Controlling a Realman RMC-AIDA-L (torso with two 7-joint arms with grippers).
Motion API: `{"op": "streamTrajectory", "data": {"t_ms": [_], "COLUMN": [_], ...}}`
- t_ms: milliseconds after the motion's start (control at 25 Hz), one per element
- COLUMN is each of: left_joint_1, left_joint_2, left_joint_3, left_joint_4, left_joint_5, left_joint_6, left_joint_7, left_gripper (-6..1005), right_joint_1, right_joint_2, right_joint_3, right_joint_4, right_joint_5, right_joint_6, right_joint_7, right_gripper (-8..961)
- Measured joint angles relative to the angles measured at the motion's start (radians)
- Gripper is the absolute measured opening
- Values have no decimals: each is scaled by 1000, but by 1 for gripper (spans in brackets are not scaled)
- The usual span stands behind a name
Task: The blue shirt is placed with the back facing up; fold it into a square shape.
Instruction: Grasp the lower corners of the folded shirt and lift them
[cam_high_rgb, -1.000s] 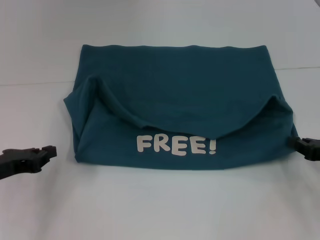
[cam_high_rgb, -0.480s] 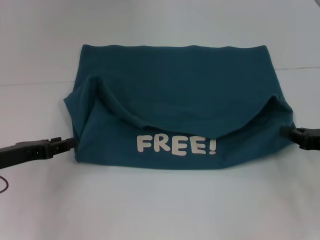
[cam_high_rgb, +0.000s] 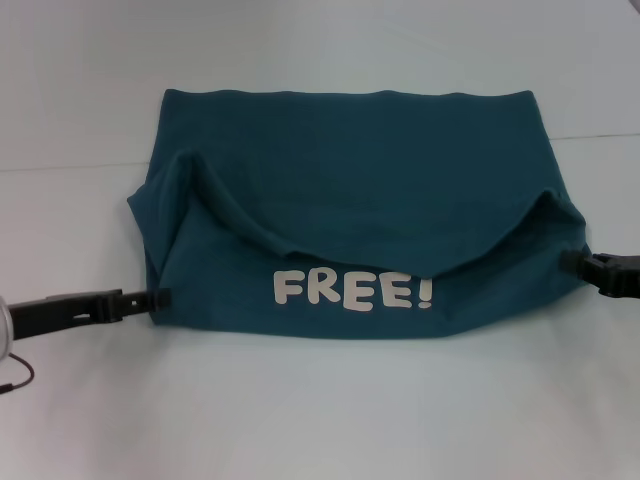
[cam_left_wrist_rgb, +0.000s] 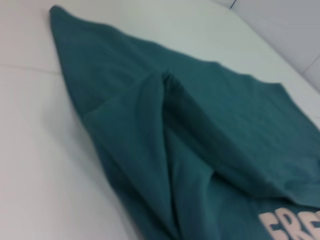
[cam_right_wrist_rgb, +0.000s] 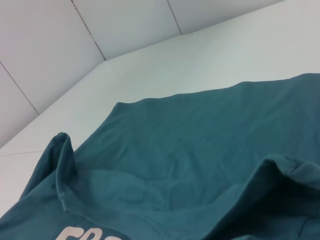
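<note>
I've got the left gripper (cam_high_rgb: 160, 297) low at the near left edge of the blue shirt (cam_high_rgb: 350, 190), fingers wide open, tips touching the cloth; whether they hold it I can't tell. The right gripper (cam_high_rgb: 575, 264) touches the right edge, its opening unclear. The shirt lies folded on the white surface (cam_high_rgb: 320, 410), "FREE!" lettering (cam_high_rgb: 354, 290) showing nearest me.

Soft matt cotton-looking cloth on the blue shirt (cam_high_rgb: 350, 190), smooth white lettering (cam_high_rgb: 353, 290), plain matt white table (cam_high_rgb: 320, 410) underneath.
</note>
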Motion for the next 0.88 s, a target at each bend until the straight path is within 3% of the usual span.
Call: {"op": "streamTrajectory", "data": {"t_ms": [240,880], "left_joint_1": [-10,-24], "left_joint_2": [-5,-15], "left_joint_3": [23,87], "left_joint_4": [-22,-27], "left_joint_5": [14,15], "left_joint_6": [-34,-31], "left_joint_7": [0,2], "left_gripper": [897,892], "right_joint_1": [-7,-11], "right_joint_2": [0,0], "right_joint_3": [0,0], "right_joint_4": [-2,-1], "right_joint_5": [0,0], "right_joint_6": [-11,-14], "right_joint_7": [0,-4], "right_gripper": [25,26]}}
